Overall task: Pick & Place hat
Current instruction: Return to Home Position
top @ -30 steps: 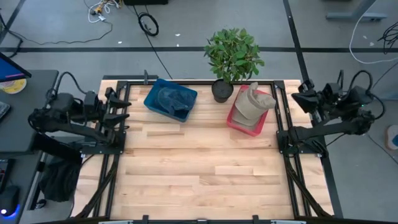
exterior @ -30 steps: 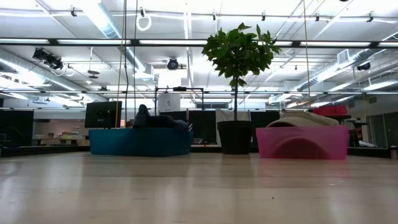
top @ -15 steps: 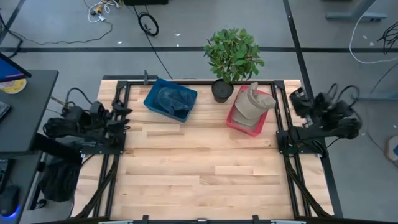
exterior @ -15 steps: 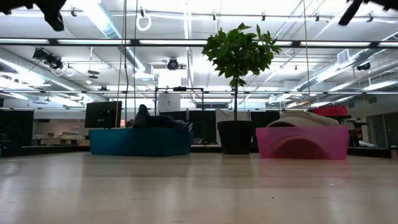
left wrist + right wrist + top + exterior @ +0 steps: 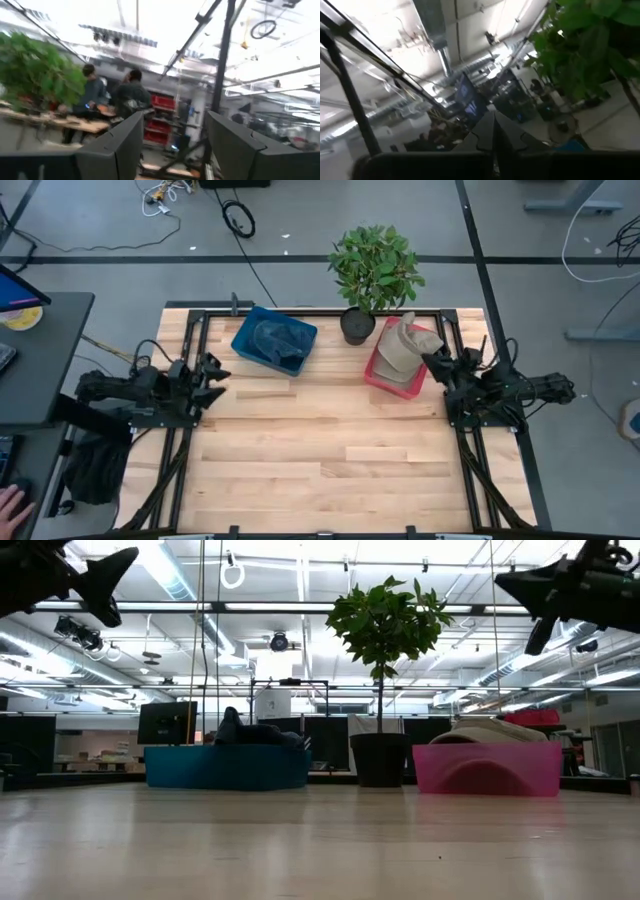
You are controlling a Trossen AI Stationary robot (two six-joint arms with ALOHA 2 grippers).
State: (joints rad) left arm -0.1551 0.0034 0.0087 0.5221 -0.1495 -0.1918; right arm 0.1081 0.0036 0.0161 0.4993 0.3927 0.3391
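Premises: a robotics lab set in an open industrial hall.

- **Rig:** a wooden table (image 5: 320,450) on a black metal frame carries the left arm (image 5: 130,388) and right arm (image 5: 515,388) at its two sides.
- **Floor:** the floor (image 5: 100,220) is bare grey, marked with dark tape lines (image 5: 300,258), and loose cables (image 5: 238,218) lie on it.
- **Overhead:** exposed ducts (image 5: 432,25) and long light strips (image 5: 300,608) run above.
- **Beyond the table:** a monitor (image 5: 165,724), red storage racks (image 5: 162,102) and a workbench (image 5: 60,120) with two people (image 5: 131,95) at it.
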